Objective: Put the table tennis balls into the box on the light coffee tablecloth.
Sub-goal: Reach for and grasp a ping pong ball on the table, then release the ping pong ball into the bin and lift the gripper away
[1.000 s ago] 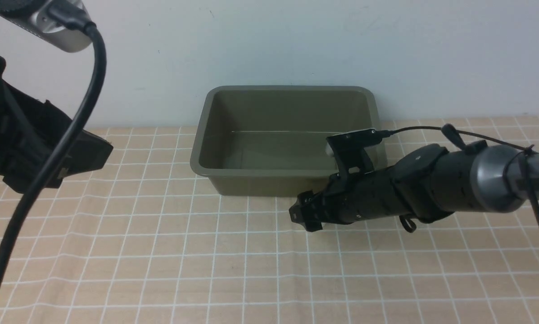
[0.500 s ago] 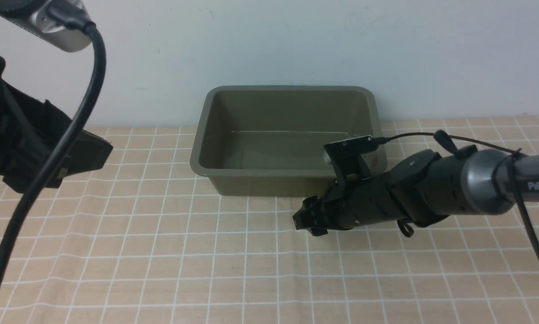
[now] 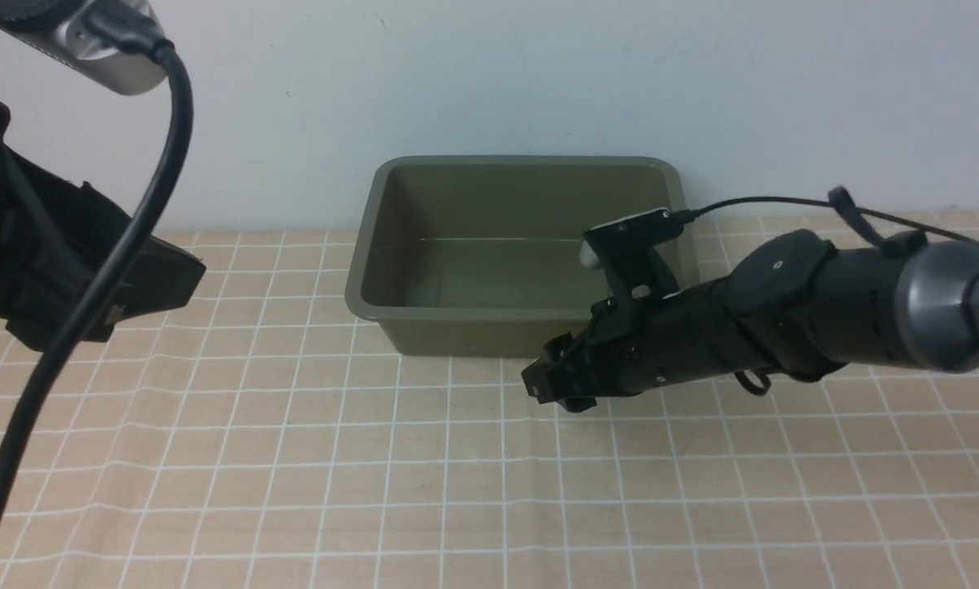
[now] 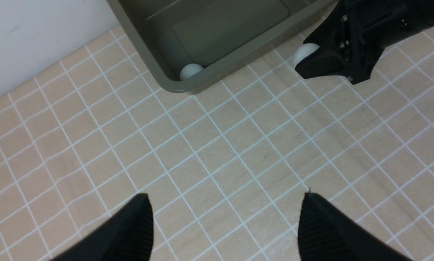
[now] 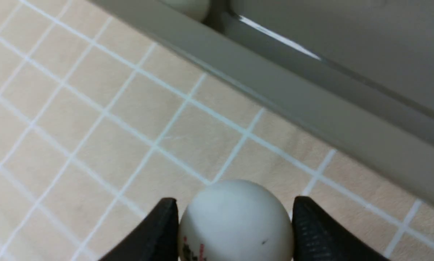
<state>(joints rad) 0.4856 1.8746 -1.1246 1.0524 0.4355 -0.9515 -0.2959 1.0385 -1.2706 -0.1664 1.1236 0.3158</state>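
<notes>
**One ball in, one pinched just outside the box**

Lettered ball pinched between the right fingers at the bottom centre of the right wrist view. Gripped on opposite sides across the widest part, with a bit of red and dark print showing low on the near face. Parked just outside the long near wall of the box, low over the light coffee tablecloth. Lifted clear of the cloth.

Plain ball sitting inside the box, tucked into a corner, upper middle of the left wrist view. Left fingers spread wide at the bottom of that view, with nothing between them and well apart from everything.

Handling-wise: probably feather-light and hollow, with a thin stiff shell. Smooth and round too, so likely to squirt out of any pinch landing off-centre. Best held exactly like this, across the equator, with a gentle squeeze only. Too hard and probably a dent or a pop-out. Bouncy as well, so better released low inside the box than dropped from height. Likely to roll at the slightest nudge on that creased cloth.
</notes>
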